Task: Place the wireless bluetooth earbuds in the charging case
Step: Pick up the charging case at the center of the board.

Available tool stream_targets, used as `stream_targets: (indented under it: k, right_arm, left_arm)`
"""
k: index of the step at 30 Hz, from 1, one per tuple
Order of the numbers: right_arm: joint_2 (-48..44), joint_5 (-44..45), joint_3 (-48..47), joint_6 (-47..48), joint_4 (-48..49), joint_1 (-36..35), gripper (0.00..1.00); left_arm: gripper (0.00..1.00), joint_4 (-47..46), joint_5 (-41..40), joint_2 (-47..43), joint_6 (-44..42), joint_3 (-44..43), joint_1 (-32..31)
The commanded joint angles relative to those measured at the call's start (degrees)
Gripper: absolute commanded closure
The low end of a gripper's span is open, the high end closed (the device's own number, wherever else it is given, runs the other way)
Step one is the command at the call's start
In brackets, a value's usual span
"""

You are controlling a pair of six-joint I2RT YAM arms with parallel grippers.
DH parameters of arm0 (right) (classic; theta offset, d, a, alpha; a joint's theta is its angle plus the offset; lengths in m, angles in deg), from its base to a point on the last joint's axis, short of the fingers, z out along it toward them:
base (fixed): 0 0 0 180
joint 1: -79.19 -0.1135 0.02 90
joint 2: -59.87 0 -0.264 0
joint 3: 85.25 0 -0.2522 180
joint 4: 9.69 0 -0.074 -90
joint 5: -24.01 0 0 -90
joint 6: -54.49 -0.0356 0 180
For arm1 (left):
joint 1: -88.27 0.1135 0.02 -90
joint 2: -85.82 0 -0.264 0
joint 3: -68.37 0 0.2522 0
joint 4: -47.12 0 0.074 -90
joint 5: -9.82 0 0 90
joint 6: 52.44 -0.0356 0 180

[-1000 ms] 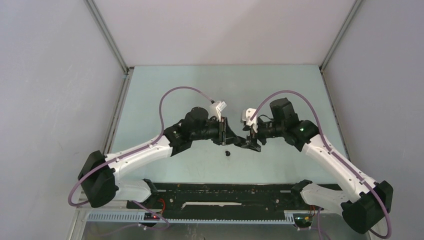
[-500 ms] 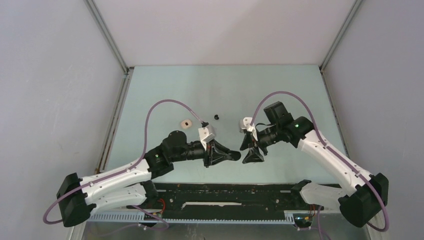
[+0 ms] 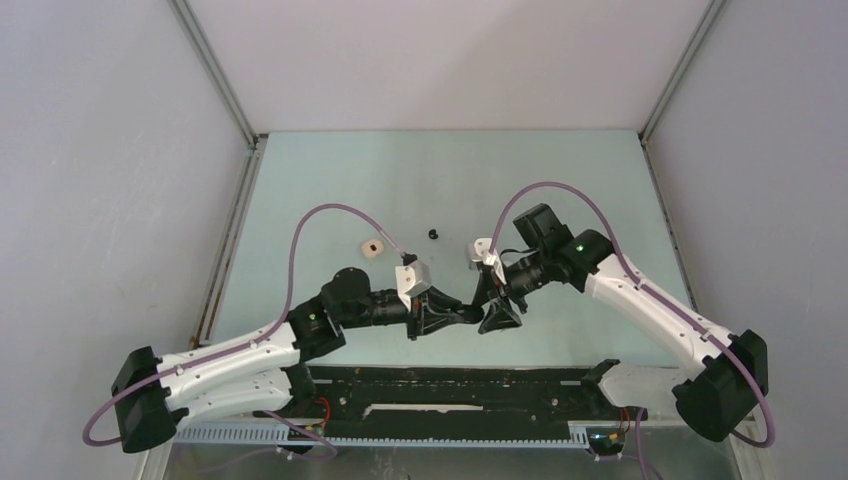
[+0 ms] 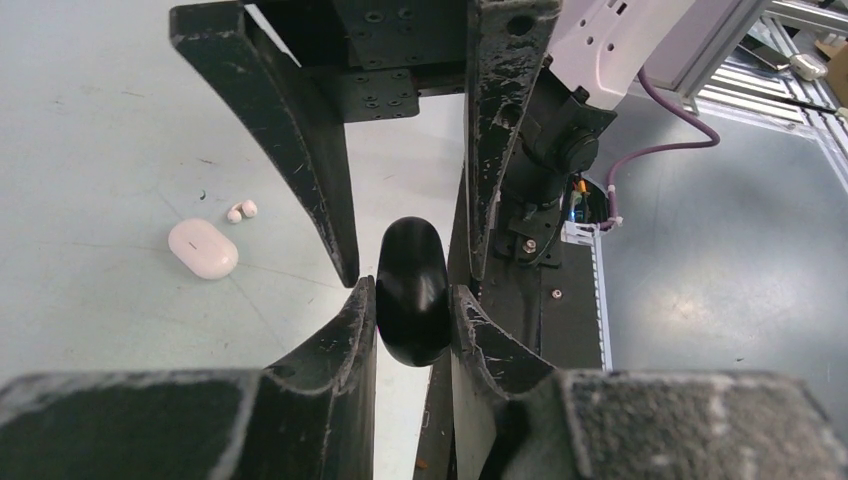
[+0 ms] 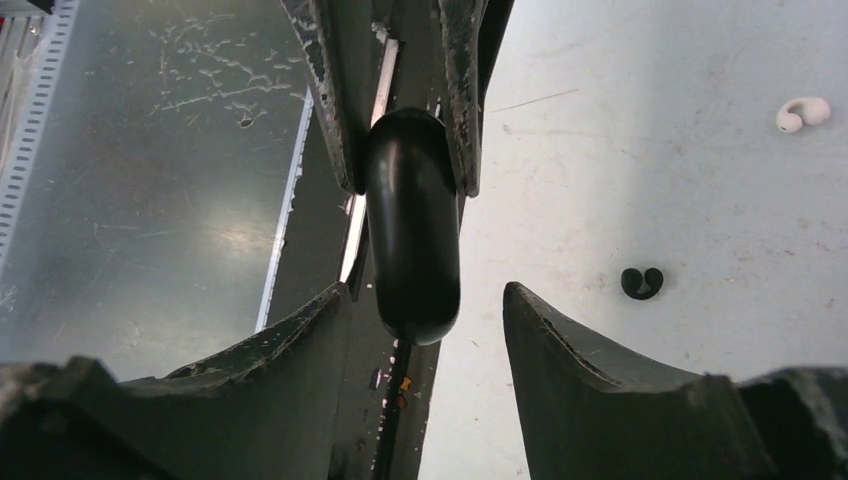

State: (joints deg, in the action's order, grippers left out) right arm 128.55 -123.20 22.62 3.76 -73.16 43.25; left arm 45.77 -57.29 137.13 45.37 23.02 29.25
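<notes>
Apparently at the case-opening step, with likely no bud seated yet. Clamping the black charging case edge-on in the left gripper, pads pressed on both flat sides, over the middle of the table toward its near edge. Straddling the case's free end with the right gripper, fingers apart, contact unclear. Next, probably: closing on the lid half and hinging it up without twisting the case loose. Lying on the table: black earbud near centre, white case left of centre. Cannot make out the lid seam. White case and two tiny white buds caught by the left wrist view.
</notes>
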Motion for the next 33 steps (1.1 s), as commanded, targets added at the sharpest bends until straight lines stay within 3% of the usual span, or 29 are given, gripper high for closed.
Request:
stream_targets:
  k: [1, 8, 11, 16, 18, 23, 33]
  right_arm:
    - [1.06, -2.79, -3.46, -1.23, -0.24, -0.53, 0.4]
    - [3.13, -3.22, -5.41, -1.67, -1.3, -0.77, 0.51]
    - [3.21, -3.24, -5.39, -0.24, -2.27, -0.81, 0.67]
    - [2.78, 0.48, -5.39, 2.99, -4.76, -0.84, 0.8]
    - [2.18, 3.34, -4.65, 3.91, -4.68, -0.84, 0.81]
    - [1.64, 9.18, -2.9, 5.73, -4.42, -2.2, 0.82]
    - [4.08, 14.9, -2.89, 6.49, -4.57, -5.53, 0.81]
  left_arm:
    - [0.97, -2.49, 0.3, -0.12, -2.51, -0.37, -0.87]
    - [0.97, -1.1, -0.37, 0.69, -3.38, -1.09, -1.42]
    - [0.95, -0.75, -1.34, 0.85, -3.3, -1.12, -1.57]
    - [0.64, 0.53, -8.06, 1.69, -1.74, -0.73, -2.59]
    - [0.56, -0.53, -9.08, 2.53, -0.84, 0.7, -3.07]
    - [0.51, -7.52, -8.92, 5.72, -2.39, 4.76, -5.11]
    - [0.56, -16.25, -7.77, 12.11, -6.79, 6.57, -6.45]
